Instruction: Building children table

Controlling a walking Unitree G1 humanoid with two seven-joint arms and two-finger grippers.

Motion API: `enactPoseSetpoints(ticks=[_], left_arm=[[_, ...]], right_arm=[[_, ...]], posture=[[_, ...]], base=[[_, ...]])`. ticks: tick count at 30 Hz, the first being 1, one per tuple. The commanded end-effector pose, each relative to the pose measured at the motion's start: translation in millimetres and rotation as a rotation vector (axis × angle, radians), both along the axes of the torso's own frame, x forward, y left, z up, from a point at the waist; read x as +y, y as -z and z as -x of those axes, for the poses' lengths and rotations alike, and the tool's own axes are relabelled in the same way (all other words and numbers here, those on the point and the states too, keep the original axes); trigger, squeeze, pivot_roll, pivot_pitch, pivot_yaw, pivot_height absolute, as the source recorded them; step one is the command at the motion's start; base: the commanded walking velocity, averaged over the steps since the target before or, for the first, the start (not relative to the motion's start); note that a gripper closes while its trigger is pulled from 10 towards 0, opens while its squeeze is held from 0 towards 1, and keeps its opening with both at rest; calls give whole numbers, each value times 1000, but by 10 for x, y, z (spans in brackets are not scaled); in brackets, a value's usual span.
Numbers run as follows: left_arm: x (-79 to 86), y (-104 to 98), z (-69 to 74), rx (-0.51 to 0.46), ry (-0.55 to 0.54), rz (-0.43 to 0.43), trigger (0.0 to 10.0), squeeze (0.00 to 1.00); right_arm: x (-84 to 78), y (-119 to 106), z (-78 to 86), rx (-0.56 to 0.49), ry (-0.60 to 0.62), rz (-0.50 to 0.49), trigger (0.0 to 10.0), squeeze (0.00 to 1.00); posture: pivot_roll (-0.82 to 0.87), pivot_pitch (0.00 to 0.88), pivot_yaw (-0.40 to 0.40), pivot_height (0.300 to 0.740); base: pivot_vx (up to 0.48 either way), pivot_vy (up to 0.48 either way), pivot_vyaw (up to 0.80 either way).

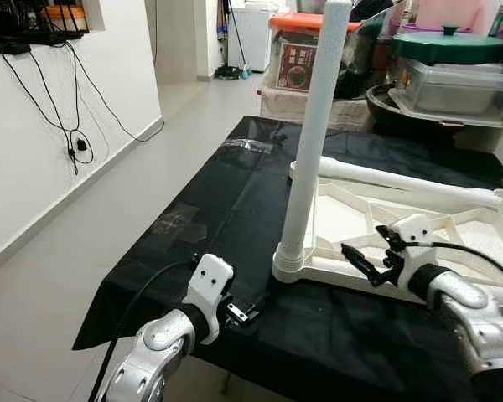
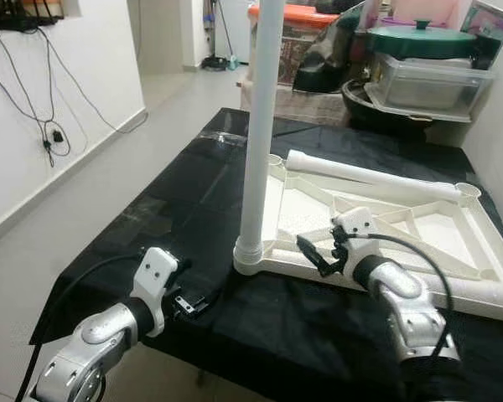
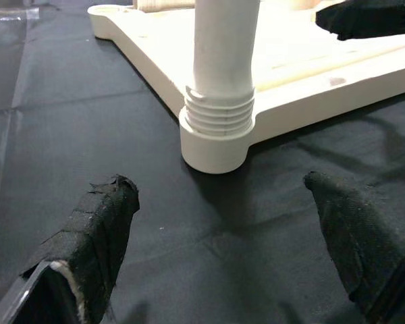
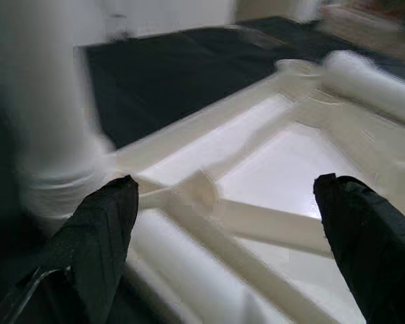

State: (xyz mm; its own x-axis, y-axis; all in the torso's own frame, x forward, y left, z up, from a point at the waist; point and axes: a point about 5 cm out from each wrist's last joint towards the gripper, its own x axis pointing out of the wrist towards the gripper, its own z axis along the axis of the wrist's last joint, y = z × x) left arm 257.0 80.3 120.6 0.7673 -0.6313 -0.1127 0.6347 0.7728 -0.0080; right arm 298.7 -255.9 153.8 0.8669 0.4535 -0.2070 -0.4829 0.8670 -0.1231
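Note:
A white children's table top [image 1: 335,273] lies upside down on the black cloth [image 1: 210,218]. One white leg [image 1: 314,126] stands upright, screwed into the near left corner socket [image 3: 216,135]. A second leg [image 1: 402,178] lies loose across the far side of the top. My left gripper [image 1: 243,312] is low over the cloth by the table's front edge, just short of that socket, open with nothing between its fingers [image 3: 98,229]. My right gripper [image 1: 365,261] hovers over the top's near rim to the right of the upright leg, also open and empty [image 4: 223,229].
Behind the table stand a green-lidded pot [image 1: 448,46], a clear plastic tub [image 1: 457,88] and an orange-lidded box [image 1: 306,50]. A white wall with hanging cables [image 1: 75,142] runs along the left, with bare floor [image 1: 109,218] between it and the table.

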Motion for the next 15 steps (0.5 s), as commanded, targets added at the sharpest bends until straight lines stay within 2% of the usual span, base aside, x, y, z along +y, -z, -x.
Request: enactPoseSetpoints(ticks=[1, 2, 6, 10, 15], left_arm=[[1, 30, 35, 20, 11, -8, 10000, 0], [4, 27, 41, 22, 14, -5, 10000, 0], [6, 23, 46, 22, 17, -2, 10000, 0], [3, 0, 82, 20, 34, 6, 10000, 0], [11, -16, 116, 23, 33, 12, 10000, 0]], right_arm=[[-48, -85, 33, 12, -70, -74, 10000, 0], [-45, -171, 1, -10, -96, -112, 10000, 0], [-34, -247, -34, -34, -112, -137, 10000, 0], [88, -425, -219, -86, -180, -204, 10000, 0], [212, -492, -284, -97, -259, -234, 10000, 0]], posture=[[101, 12, -56, 740], [101, 16, -54, 740], [102, 19, -53, 740], [114, 28, -58, 740], [123, 37, -65, 740]], base=[[0, 0, 0], [0, 0, 0], [0, 0, 0], [0, 0, 0], [0, 0, 0]])
